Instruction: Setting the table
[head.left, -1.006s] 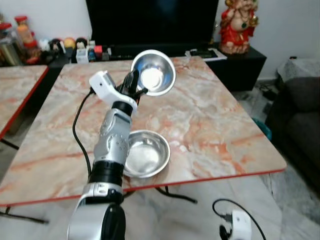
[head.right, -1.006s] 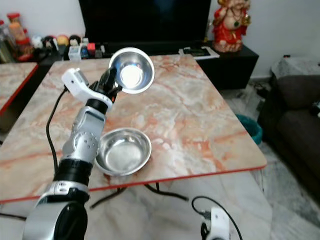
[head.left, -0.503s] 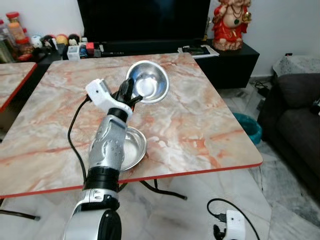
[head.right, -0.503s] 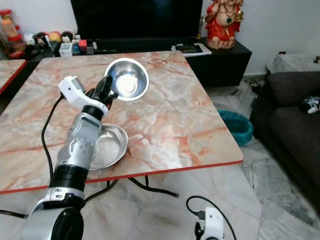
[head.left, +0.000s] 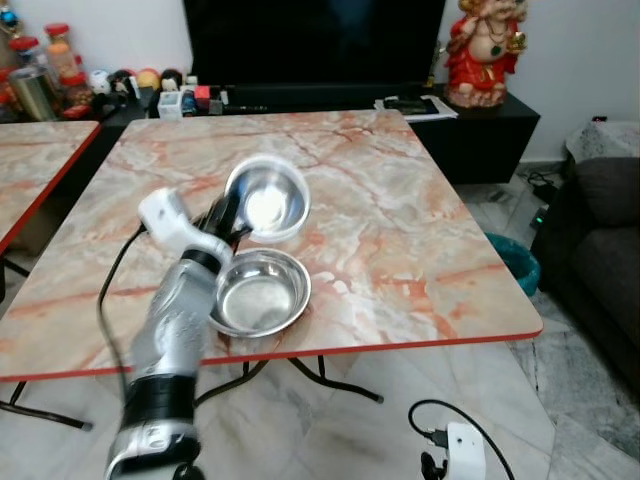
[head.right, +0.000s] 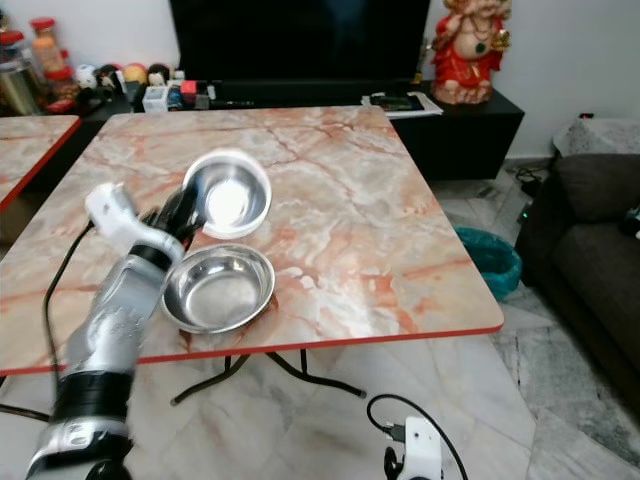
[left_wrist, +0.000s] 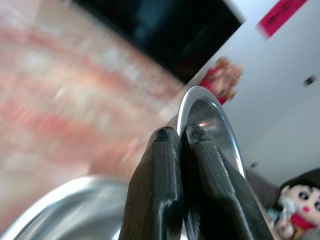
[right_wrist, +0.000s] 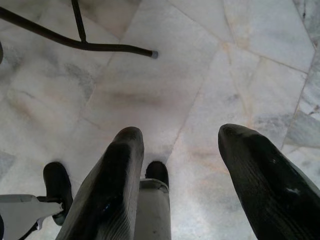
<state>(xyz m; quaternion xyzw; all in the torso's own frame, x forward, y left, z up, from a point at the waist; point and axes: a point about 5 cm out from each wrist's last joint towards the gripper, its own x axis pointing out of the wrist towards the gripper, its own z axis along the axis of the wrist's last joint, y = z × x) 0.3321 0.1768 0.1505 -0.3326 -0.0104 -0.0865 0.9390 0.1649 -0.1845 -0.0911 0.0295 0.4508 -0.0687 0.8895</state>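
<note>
Left eye view: marble table (head.left: 400, 240), TV stand (head.left: 480, 125), sofa (head.left: 605, 240).

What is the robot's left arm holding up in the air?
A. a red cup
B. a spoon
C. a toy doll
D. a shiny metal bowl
D. The left gripper has its jaws shut on the rim of a shiny metal bowl, held tilted above the table, over a second metal bowl that sits near the front edge.

Head stereo pair overlooks marble table (head.left: 400, 240).
</note>
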